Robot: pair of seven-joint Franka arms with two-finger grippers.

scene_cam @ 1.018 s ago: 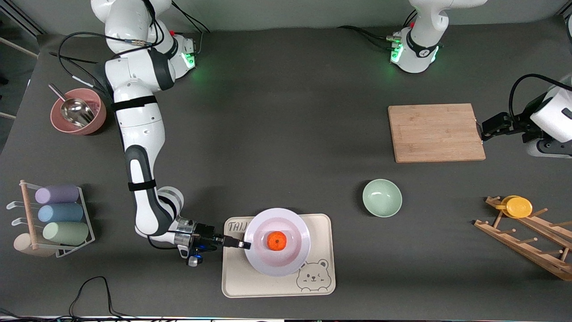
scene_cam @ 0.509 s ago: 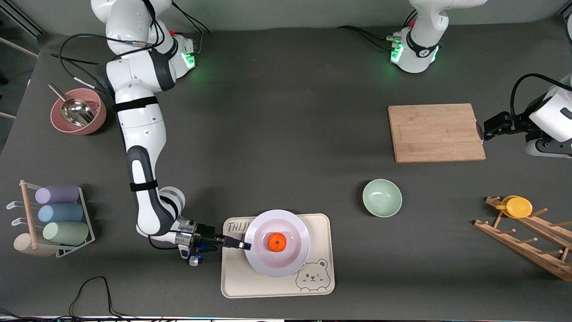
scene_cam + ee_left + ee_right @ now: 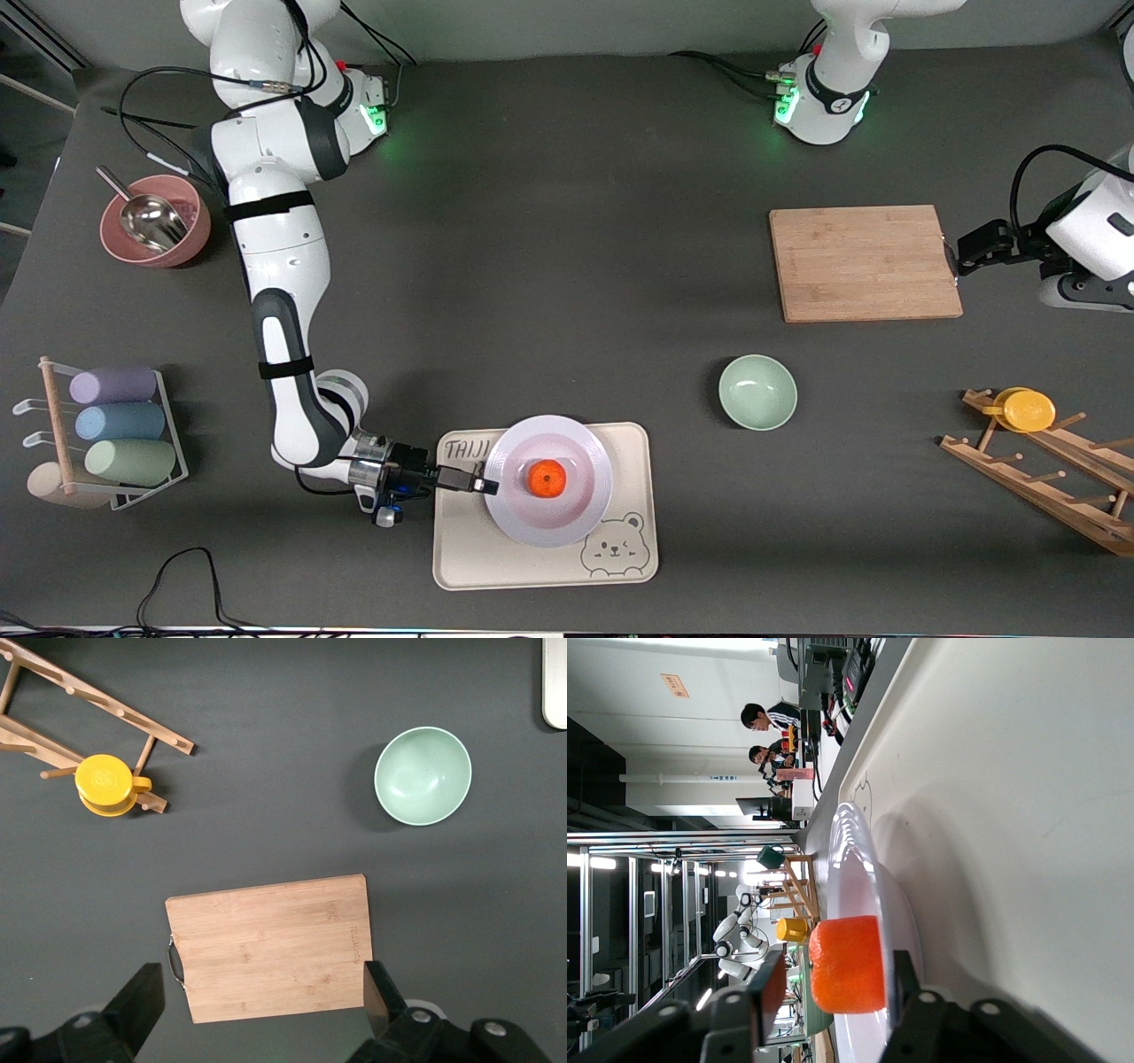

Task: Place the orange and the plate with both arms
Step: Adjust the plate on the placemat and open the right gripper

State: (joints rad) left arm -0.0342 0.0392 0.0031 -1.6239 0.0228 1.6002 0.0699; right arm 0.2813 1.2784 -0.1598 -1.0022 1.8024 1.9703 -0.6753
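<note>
Right gripper [image 3: 483, 485] opening at rim of plate [image 3: 580, 509] on bear tray [image 3: 478, 558], orange [image 3: 547, 478] sitting at plate centre. Left gripper [image 3: 266, 1010] spread wide over cutting board [image 3: 864, 263], waiting.

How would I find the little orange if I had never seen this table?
Look for the cream tray with a bear drawn on it, near the front camera. A pale round plate sits on it, and the orange is in the plate's middle. It is the only small, round, bright-orange thing; the yellow cup has a handle.
</note>
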